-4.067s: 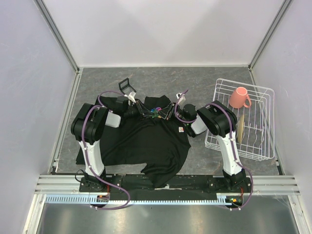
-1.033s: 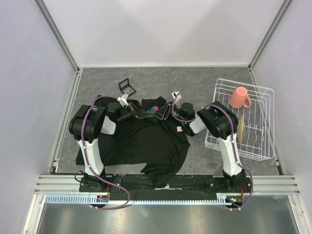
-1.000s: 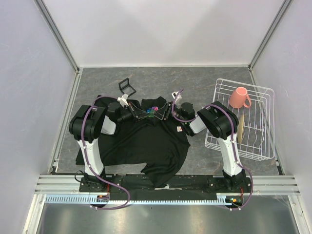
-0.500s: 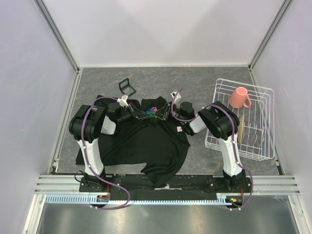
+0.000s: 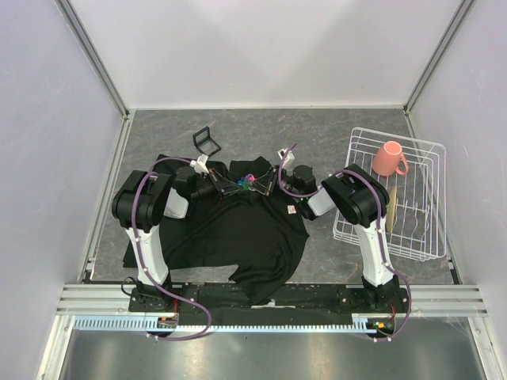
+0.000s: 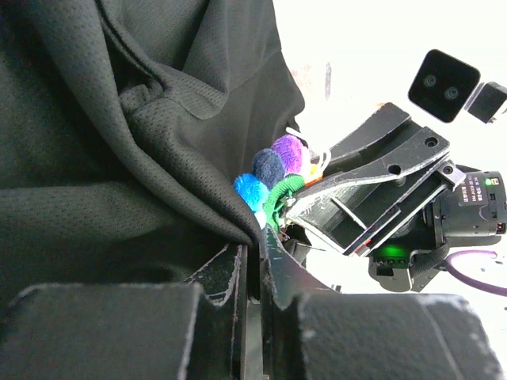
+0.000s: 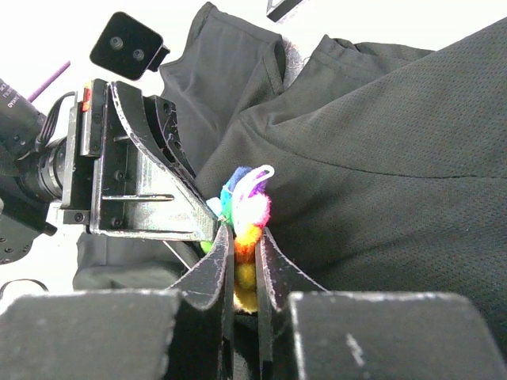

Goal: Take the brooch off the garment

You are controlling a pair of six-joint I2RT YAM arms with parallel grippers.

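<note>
Jaws: right gripper (image 7: 244,237) clenched on the brooch (image 7: 244,207); left gripper (image 6: 253,245) pinching a fold of the garment (image 6: 119,158) beside it.
Garment: black, spread across frame centre.
Brooch: upper centre, between both grippers.
Change: right jaws narrower than a few seconds ago.

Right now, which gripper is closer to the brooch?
Right. The right gripper is clamped on the brooch itself; the left gripper pinches a fold of the black shirt just beside it.

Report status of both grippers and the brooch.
Left gripper shut on garment beside brooch. Right gripper shut on brooch. Brooch not yet off garment. No obstruction seen.
</note>
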